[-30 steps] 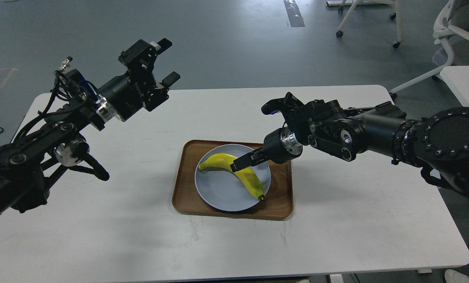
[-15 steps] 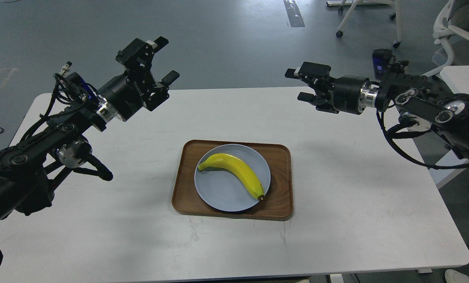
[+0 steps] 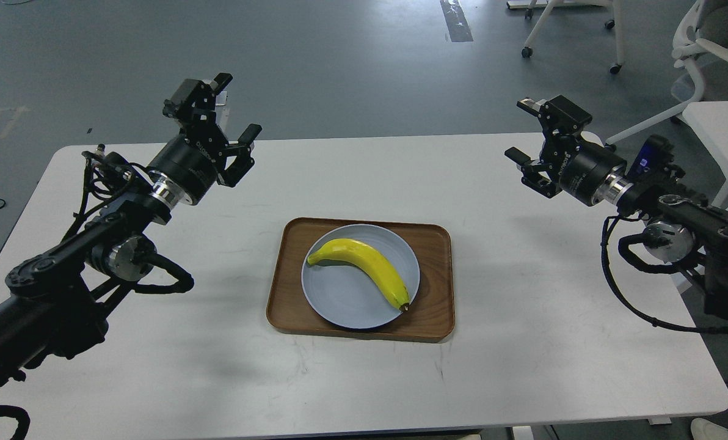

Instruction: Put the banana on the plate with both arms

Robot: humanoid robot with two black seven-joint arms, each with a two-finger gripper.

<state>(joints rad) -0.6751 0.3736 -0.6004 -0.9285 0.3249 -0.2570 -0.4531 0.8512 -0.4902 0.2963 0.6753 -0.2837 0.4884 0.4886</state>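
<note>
Curved yellow banana [image 3: 364, 267] lies diagonally across my round pale blue-grey plate [image 3: 339, 302], looks done, both jaws spread open and empty, each arm about equally far off.

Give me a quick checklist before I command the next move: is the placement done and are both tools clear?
1. Banana lying on plate: ok.
2. Plate sitting inside wooden tray: ok.
3. Left tool open and holding nothing: ok.
4. Right tool open and holding nothing: ok.
5. Both tools raised and well apart from the banana: ok.
6. Banana's dark tip within the plate rim: cannot tell, it sits right at the edge.
</note>
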